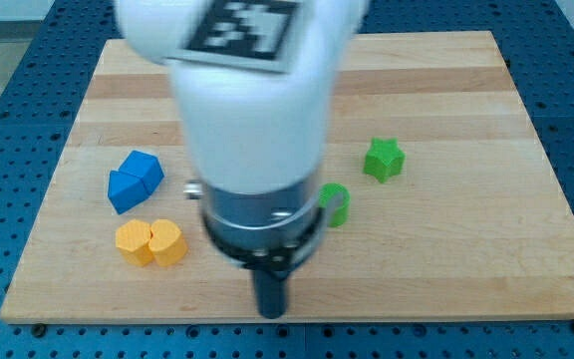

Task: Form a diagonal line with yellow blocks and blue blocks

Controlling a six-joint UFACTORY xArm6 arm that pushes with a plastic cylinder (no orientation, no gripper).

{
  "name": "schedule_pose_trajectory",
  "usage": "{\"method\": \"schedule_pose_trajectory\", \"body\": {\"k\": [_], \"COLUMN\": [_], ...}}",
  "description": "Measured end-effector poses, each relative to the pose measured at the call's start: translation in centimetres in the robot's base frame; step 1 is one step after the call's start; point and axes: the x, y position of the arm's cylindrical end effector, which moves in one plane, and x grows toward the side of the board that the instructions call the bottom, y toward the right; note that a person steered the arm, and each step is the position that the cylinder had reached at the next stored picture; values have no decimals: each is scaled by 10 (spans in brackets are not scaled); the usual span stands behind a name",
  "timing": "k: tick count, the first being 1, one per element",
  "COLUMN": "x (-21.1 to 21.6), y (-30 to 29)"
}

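dark tool tip (pixel 270 311) gripperless near bottom edge, right of lumpy yellow block (pixel 151 241) below faceted blue block (pixel 135 180)

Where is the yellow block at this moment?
The yellow block lies in the lower left of the camera view, just below the blue block and to the view's left of my tip.

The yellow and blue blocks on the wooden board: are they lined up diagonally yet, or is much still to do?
Partly: the blue block cluster sits just above-left of the yellow block pair, close together, hinting at a short slant. In hand: nothing; my tip stands right of the yellow pair, touching no block. Left: spreading them into a clear line. Other blocks may be hidden behind the arm.
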Motion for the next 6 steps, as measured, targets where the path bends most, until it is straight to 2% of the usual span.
{"method": "schedule_pose_trajectory", "body": {"k": [1,4,6], "x": [0,-12,-38], "y": [-39,-64,-89]}}
